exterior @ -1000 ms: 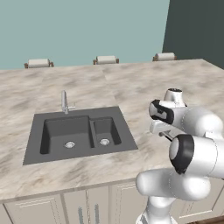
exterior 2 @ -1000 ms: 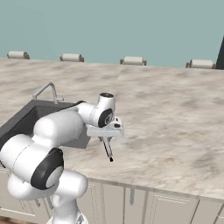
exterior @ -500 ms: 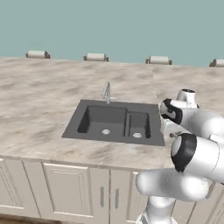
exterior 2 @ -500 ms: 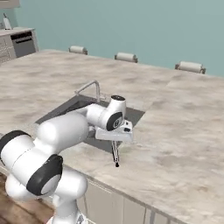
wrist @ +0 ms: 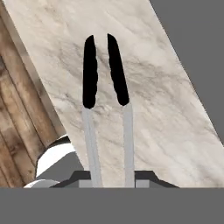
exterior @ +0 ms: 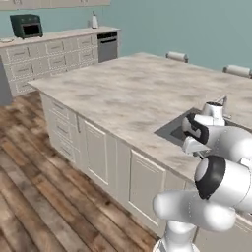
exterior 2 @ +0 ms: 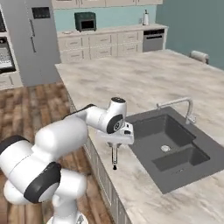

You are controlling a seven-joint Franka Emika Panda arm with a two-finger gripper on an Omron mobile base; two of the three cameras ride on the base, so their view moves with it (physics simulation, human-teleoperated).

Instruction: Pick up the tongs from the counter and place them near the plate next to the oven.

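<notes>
My gripper (exterior 2: 115, 143) is shut on the tongs (exterior 2: 114, 158), which hang straight down over the counter's (exterior 2: 153, 78) near edge, left of the dark double sink (exterior 2: 168, 142). Looking along the hand, the tongs (wrist: 107, 87) run up as two grey arms with black tips above the marbled top, and the gripper (wrist: 109, 180) clamps their base. The hand (exterior: 194, 142) also shows beside the sink. Far back, the dark green oven (exterior 2: 85, 20) (exterior: 25, 25) stands on the sinkless back counter. A small pale disc beside it looks like the plate (exterior 2: 66, 32).
A steel faucet (exterior 2: 183, 105) rises behind the sink. A grey fridge (exterior 2: 37, 39) and a built-in wall oven (exterior 2: 4, 52) stand at the left, a dishwasher (exterior 2: 153, 40) at the back. Wood floor (exterior: 34, 187) lies between the counters.
The whole scene has swung as the base turned: the sink slid right and the back wall with the oven came into view. The gripper has kept its hold on the tongs.
</notes>
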